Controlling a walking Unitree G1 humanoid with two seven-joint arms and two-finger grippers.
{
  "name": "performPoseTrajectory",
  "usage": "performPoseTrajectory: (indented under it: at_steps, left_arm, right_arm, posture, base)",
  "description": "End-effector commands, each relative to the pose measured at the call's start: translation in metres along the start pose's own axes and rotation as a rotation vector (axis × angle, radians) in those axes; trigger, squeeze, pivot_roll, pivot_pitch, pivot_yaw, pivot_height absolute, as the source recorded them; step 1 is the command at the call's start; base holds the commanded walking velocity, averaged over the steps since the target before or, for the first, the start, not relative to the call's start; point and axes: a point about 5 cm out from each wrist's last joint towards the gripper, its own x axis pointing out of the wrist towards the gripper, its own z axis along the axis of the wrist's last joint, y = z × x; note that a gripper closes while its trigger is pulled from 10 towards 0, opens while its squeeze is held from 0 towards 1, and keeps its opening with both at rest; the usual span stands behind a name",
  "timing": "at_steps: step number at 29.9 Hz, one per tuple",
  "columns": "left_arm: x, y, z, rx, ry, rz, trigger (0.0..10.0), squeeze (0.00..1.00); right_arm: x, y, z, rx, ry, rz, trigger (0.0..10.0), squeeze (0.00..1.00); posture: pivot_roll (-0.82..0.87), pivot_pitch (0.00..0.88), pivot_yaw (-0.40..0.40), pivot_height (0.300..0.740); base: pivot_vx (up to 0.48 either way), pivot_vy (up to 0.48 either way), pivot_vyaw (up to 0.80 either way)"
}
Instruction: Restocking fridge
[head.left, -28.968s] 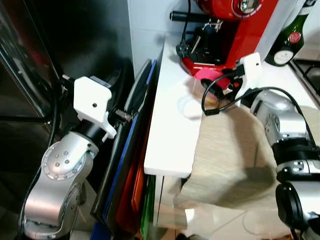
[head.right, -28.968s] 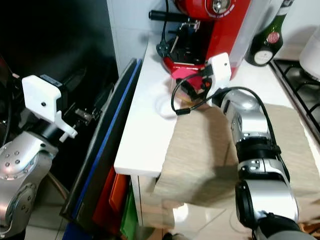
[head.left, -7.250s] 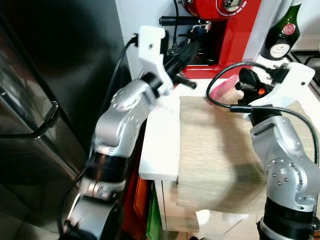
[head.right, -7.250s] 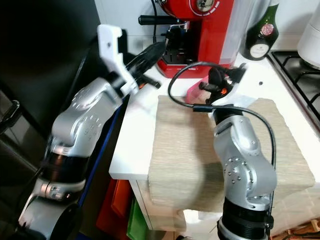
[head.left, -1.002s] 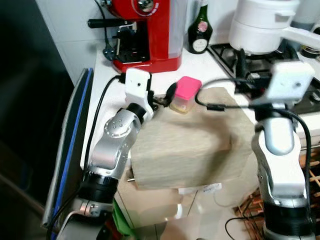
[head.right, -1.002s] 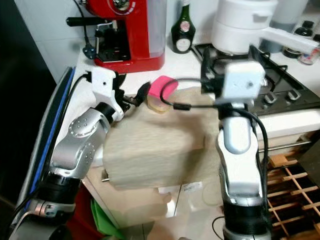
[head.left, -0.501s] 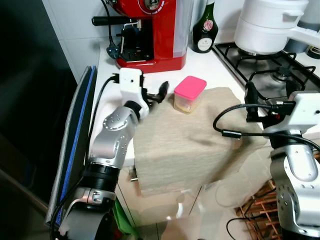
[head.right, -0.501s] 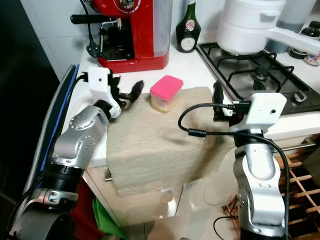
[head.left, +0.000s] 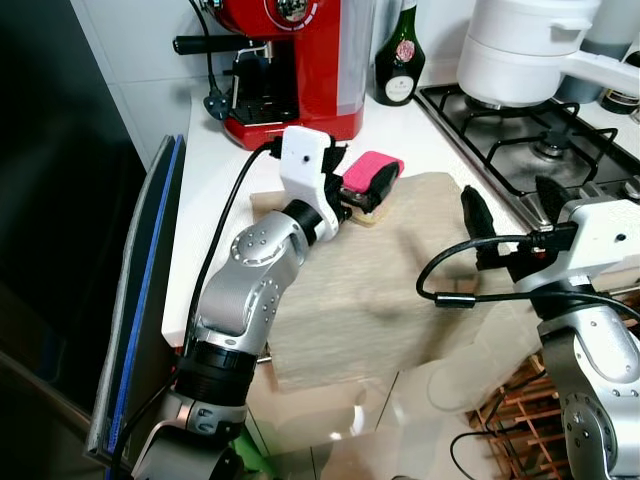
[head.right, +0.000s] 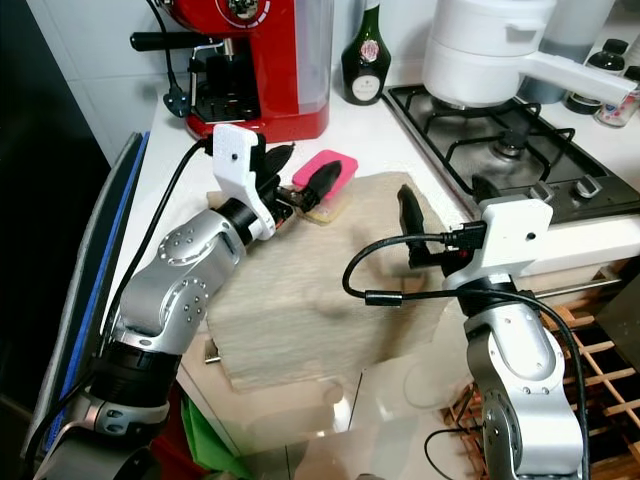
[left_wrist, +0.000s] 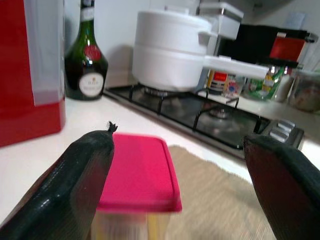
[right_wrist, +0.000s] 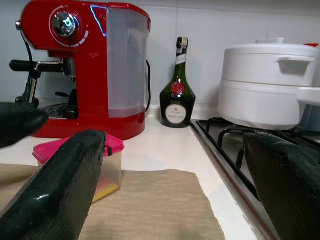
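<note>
**Pink-lidded box approached on kitchen counter**

Pink against beige: small lidded container sitting on the woven cloth spread over the white counter, just in front of the red coffee machine. Left gripper, half a second ago short of the box and off to its side, now close to it but still above and short of it, fingers spread; no squeeze yet evident, box flat on the cloth. Likely the start of a pick-up ahead of the carry to the fridge. Right gripper drawn back over the cloth's stove-side edge, fingers wide apart and grasping nothing. Close by: green bottle behind the box, white pot on the gas hob, blue-edged boards wedged beside the counter. Possible snags, by judgement: loose cloth dragging under the box, coffee machine crowding the lift.
</note>
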Motion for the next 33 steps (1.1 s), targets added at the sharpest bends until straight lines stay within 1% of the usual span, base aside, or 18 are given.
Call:
performPoseTrajectory:
  at_steps: [1, 3, 5, 9, 14, 15, 16, 17, 24, 26, 33]
  left_arm:
    - [0.0, -0.001, -0.003, 0.017, 0.016, 0.006, 10.0, 0.0]
    - [-0.001, -0.003, -0.003, 0.016, 0.02, 0.002, 10.0, 0.0]
    - [-0.001, -0.008, -0.003, 0.018, 0.037, -0.021, 10.0, 0.0]
    - [-0.001, -0.01, -0.006, 0.025, 0.051, -0.032, 10.0, 0.0]
    - [0.004, -0.014, -0.013, 0.046, 0.081, -0.031, 10.0, 0.0]
    - [0.005, -0.012, -0.014, 0.052, 0.085, -0.02, 10.0, 0.15]
    - [0.006, -0.01, -0.013, 0.064, 0.084, 0.0, 10.0, 0.87]
    - [0.007, -0.007, -0.012, 0.077, 0.078, 0.022, 10.0, 1.0]
    - [0.009, -0.003, -0.006, 0.095, 0.057, 0.047, 10.0, 1.0]
    - [0.01, -0.003, -0.006, 0.107, 0.051, 0.048, 10.0, 1.0]
    - [0.013, -0.006, -0.005, 0.108, 0.043, 0.032, 10.0, 1.0]
  right_arm:
    - [0.003, 0.004, 0.003, 0.004, -0.006, 0.019, 10.0, 0.0]
    - [0.003, 0.005, 0.002, 0.004, -0.004, 0.021, 10.0, 0.0]
    - [0.005, 0.008, 0.001, 0.004, -0.003, 0.033, 10.0, 0.0]
    - [0.006, 0.009, 0.002, 0.003, -0.003, 0.043, 10.0, 0.0]
    - [0.007, 0.012, 0.0, -0.002, 0.001, 0.058, 10.0, 0.0]
    - [0.007, 0.013, 0.0, -0.002, 0.002, 0.062, 10.0, 0.0]
    - [0.008, 0.014, 0.0, -0.002, 0.001, 0.064, 10.0, 0.0]
    - [0.008, 0.015, 0.0, -0.003, 0.001, 0.067, 10.0, 0.0]
    - [0.008, 0.016, -0.001, -0.006, 0.002, 0.067, 10.0, 0.0]
    - [0.008, 0.017, -0.002, -0.008, 0.005, 0.069, 10.0, 0.0]
    - [0.009, 0.019, -0.003, -0.01, 0.007, 0.073, 10.0, 0.0]
  posture:
    - [-0.14, 0.0, 0.052, 0.74]
    - [-0.14, 0.0, 0.051, 0.74]
    - [-0.14, 0.0, 0.049, 0.74]
    - [-0.14, 0.0, 0.048, 0.74]
    - [-0.14, 0.0, 0.046, 0.74]
    - [-0.14, 0.0, 0.046, 0.74]
    - [-0.14, 0.0, 0.048, 0.74]
    - [-0.15, 0.0, 0.049, 0.74]
    - [-0.15, 0.0, 0.052, 0.74]
    - [-0.15, 0.0, 0.052, 0.74]
    - [-0.15, 0.0, 0.054, 0.74]
  base:
    - [0.0, 0.0, 0.0]
    - [0.0, 0.0, 0.0]
    - [0.0, 0.0, 0.0]
    - [0.0, 0.0, 0.0]
    - [0.0, 0.0, 0.0]
    - [0.0, 0.0, 0.0]
    - [0.0, 0.0, 0.0]
    - [0.0, 0.0, 0.0]
    - [0.0, 0.0, 0.0]
    - [0.0, 0.0, 0.0]
    - [0.0, 0.0, 0.0]
